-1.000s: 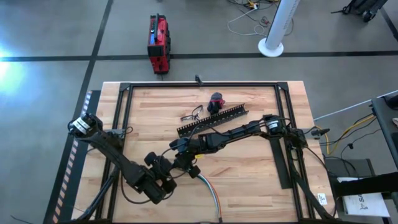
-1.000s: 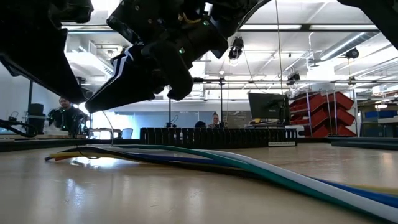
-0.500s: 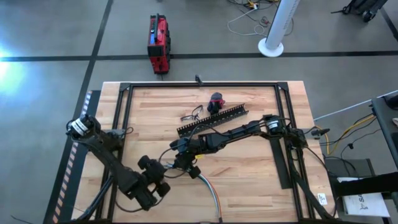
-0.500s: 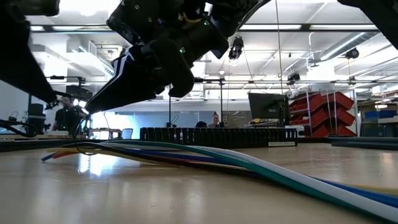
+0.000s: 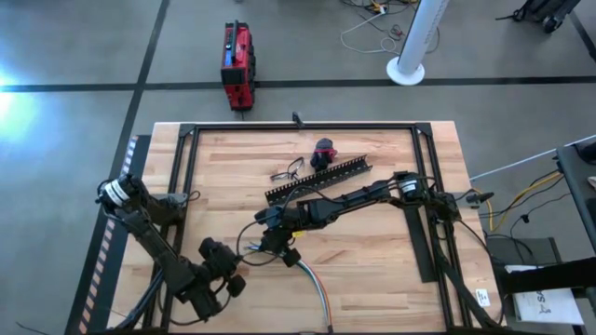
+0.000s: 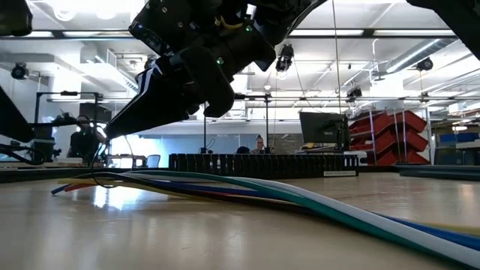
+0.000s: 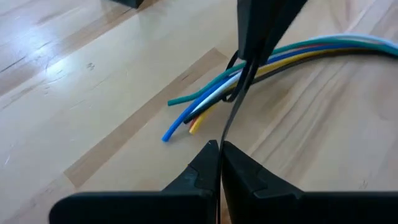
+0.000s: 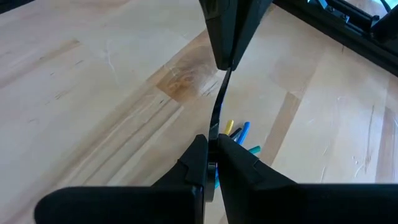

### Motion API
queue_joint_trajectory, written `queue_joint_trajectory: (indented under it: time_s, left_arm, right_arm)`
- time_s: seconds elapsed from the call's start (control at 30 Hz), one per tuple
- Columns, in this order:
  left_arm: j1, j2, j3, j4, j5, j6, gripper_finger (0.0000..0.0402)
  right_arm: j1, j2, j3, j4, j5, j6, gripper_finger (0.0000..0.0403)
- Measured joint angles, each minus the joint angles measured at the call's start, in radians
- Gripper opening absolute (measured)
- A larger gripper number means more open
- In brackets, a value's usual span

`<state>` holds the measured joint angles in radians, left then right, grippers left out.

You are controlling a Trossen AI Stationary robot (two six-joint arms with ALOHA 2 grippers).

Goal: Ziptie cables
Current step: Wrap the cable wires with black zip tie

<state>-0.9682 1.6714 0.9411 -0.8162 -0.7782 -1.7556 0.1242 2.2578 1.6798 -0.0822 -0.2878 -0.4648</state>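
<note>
Near the table's (image 5: 372, 251) front left corner, the left gripper (image 7: 219, 149) is clenched on one end of the ziptie (image 7: 231, 115). The strip loops round the cables (image 7: 214, 94), lying toward the front edge's middle. The right gripper (image 8: 212, 144) pinches its other end there.

There were two grippers, left (image 7: 219, 149) and right (image 8: 211, 144), one ziptie (image 7: 231, 112) and one bundle of cables (image 7: 249, 78).
</note>
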Motion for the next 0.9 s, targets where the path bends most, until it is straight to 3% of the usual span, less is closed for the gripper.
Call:
queue_joint_trajectory:
  time_s: [0.17,0.4,0.63,0.9]
  left_arm:
    - [-0.032,0.0,0.006,0.0,-0.014,0.027,0.0]
    - [-0.055,0.0,0.006,0.061,-0.153,0.089,0.0001]
    - [0.026,0.017,-0.011,0.153,-0.207,0.301,0.004]
    - [0.136,0.034,-0.022,0.169,-0.207,0.374,0.009]
  right_arm:
    - [-0.004,0.0,0.0,0.001,0.0,0.01,0.0009]
    - [-0.011,0.001,-0.001,-0.002,0.0,0.029,0.0009]
    - [-0.012,0.002,-0.002,-0.001,0.0,0.05,0.0009]
    - [-0.014,0.002,-0.002,-0.011,0.002,0.064,0.0009]
